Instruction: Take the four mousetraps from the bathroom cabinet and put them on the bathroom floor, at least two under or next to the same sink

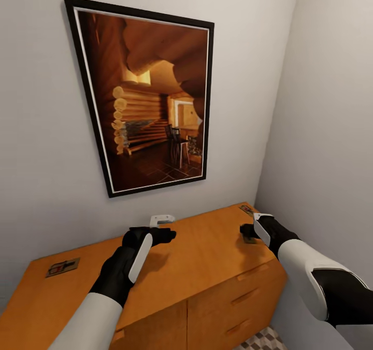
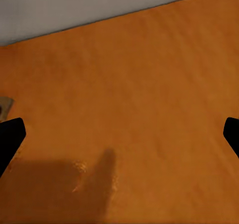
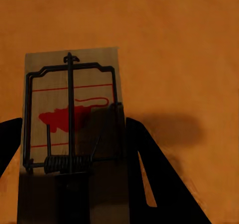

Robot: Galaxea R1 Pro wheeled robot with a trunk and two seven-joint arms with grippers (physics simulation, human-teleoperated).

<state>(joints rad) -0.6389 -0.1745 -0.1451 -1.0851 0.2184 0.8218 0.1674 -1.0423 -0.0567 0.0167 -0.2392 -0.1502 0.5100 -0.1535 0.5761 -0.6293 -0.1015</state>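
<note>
Mousetraps lay on the flat top of the orange-brown cabinet [image 1: 207,256]: one [image 1: 62,267] near its left end, one [image 1: 246,209] at its far right corner, and a third [image 3: 74,129] between the right gripper's [image 3: 69,184] closed fingers. The left gripper [image 1: 161,225] hovered released over the cabinet's middle, below the framed picture [image 1: 150,101].

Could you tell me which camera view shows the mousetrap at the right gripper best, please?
The right wrist view: the mousetrap lies between the jaws, its wire and red print plain. In the head view the right gripper mostly covers it.
</note>
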